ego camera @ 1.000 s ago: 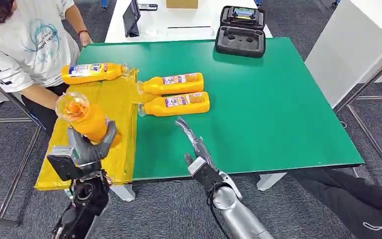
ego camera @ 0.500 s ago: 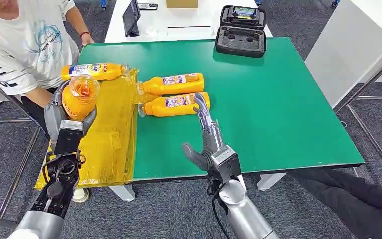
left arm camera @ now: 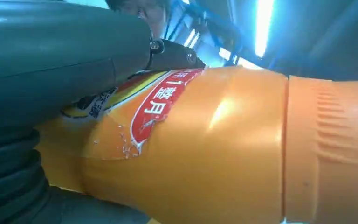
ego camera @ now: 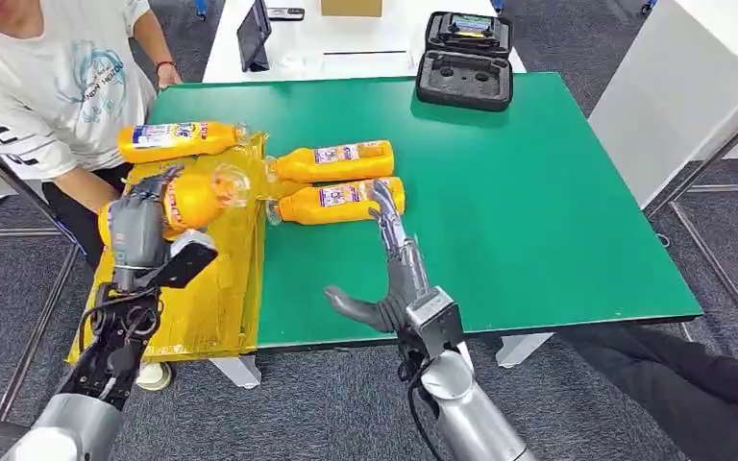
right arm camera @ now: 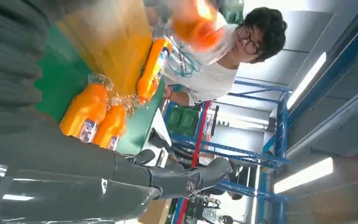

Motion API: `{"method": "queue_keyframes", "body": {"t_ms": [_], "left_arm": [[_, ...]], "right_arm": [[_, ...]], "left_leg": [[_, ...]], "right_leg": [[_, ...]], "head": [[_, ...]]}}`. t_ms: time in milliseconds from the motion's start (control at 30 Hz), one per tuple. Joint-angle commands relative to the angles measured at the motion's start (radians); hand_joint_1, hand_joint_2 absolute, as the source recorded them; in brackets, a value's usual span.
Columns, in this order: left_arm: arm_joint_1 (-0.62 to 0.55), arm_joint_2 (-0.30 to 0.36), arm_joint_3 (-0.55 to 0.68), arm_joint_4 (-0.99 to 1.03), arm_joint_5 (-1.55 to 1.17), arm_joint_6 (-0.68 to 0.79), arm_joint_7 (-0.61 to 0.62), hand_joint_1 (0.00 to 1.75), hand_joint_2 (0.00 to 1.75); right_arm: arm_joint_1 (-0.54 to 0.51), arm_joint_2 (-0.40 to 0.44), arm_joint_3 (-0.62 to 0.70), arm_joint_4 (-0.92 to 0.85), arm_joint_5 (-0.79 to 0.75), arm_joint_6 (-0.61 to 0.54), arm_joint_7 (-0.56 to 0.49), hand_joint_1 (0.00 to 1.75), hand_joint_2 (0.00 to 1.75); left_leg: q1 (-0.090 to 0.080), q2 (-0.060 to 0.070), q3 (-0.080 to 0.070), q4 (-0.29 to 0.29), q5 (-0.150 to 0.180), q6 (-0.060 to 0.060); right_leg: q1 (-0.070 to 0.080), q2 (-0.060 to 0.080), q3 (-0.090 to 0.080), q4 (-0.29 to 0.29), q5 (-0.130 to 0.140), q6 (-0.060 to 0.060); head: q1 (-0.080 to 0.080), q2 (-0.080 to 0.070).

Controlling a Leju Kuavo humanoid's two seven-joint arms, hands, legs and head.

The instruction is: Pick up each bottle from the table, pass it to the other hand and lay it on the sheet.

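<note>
Partly hidden bottle (ego camera: 192, 197) | left hand (ego camera: 139, 230) holds | right hand (ego camera: 389, 274) spread

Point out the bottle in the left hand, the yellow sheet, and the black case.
held bottle (ego camera: 192, 197), head view, on its orange body
yellow sheet (ego camera: 221, 279), head view, on a bare stretch
black case (ego camera: 464, 79), head view, on its open tray

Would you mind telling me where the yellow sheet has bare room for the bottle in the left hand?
The near half of the yellow sheet, toward the table's front edge, lies bare. The far end is crowded: one bottle lies there, and the left hand holds its bottle over the middle.
</note>
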Motion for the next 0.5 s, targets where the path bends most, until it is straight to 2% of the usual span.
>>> {"method": "queue_keyframes", "body": {"t_ms": [33, 67, 200, 467, 500], "left_arm": [[-0.086, 0.081, -0.210, 0.242, -0.016, -0.049, 0.099, 1.75, 1.75], [-0.112, 0.109, -0.287, 0.276, -0.117, -0.155, 0.177, 1.75, 1.75], [-0.176, 0.104, -0.358, 0.364, -0.200, -0.322, 0.217, 1.75, 1.75], [-0.164, 0.138, -0.363, 0.373, -0.211, -0.400, 0.218, 1.75, 1.75], [-0.165, 0.142, -0.359, 0.370, -0.209, -0.408, 0.221, 1.75, 1.75]], "right_arm": [[-0.006, -0.034, 0.073, -0.057, 0.016, 0.016, -0.006, 0.00, 1.75], [-0.038, -0.028, 0.092, -0.048, 0.019, 0.037, 0.002, 0.00, 1.75], [-0.121, 0.012, 0.110, 0.026, 0.011, 0.059, 0.054, 0.00, 1.75], [-0.135, 0.014, 0.114, 0.110, -0.025, 0.114, 0.030, 0.00, 1.75], [-0.138, 0.016, 0.114, 0.115, -0.028, 0.120, 0.031, 0.00, 1.75]], "left_leg": [[-0.001, 0.001, 0.006, -0.002, -0.002, 0.000], [0.000, 0.001, 0.005, -0.001, -0.002, 0.000], [0.000, 0.003, 0.004, 0.001, -0.002, 0.000], [0.000, 0.004, 0.002, -0.001, -0.001, 0.000], [0.000, 0.005, 0.006, -0.001, -0.002, 0.000]], "right_leg": [[-0.001, 0.000, 0.005, -0.001, -0.002, 0.000], [0.000, 0.000, 0.004, -0.001, -0.002, 0.000], [0.000, 0.000, 0.003, 0.001, -0.002, 0.000], [0.000, 0.002, 0.002, 0.000, 0.000, 0.000], [0.000, 0.003, 0.005, -0.001, -0.001, 0.000]], "head": [[0.000, 0.000], [0.000, 0.000], [0.000, 0.000], [0.000, 0.000], [0.000, 0.000]]}}
